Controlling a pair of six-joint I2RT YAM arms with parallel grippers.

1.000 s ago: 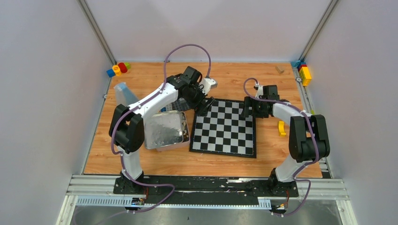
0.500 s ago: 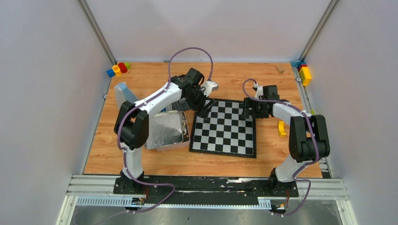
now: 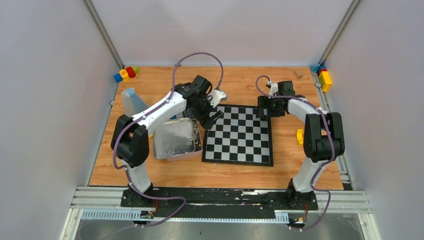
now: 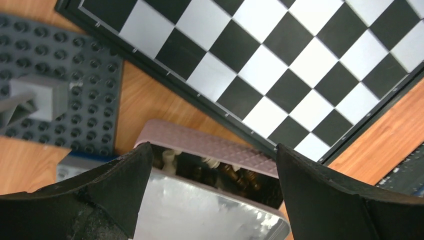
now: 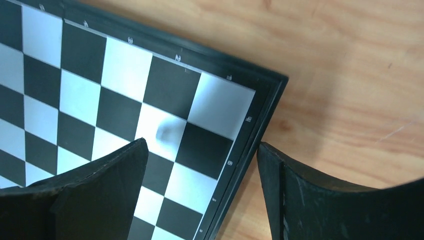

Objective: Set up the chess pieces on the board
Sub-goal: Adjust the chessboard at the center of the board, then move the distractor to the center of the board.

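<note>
The board (image 3: 239, 135) lies flat mid-table, its squares bare; it also shows in the left wrist view (image 4: 280, 65) and the right wrist view (image 5: 115, 95). Cream and dark brown chess pieces (image 4: 225, 170) lie in the gap under the lid of the shiny metal tin (image 3: 174, 139), left of the board. My left gripper (image 3: 212, 120) is open and empty, and in the left wrist view (image 4: 212, 150) it hovers over the tin's open edge. My right gripper (image 3: 264, 107) is open and empty, and in the right wrist view (image 5: 202, 147) it straddles the board's far right corner.
A dark grey studded baseplate (image 4: 55, 95) lies beside the tin (image 4: 200, 210). Coloured bricks sit at the back left (image 3: 126, 73) and back right (image 3: 324, 78). A yellow brick (image 3: 300, 136) lies right of the board. A pale blue block (image 3: 131, 99) stands at the left.
My left gripper has drawn back from the board's far left corner towards the tin. My right gripper has moved a little farther back along the board's right edge.
</note>
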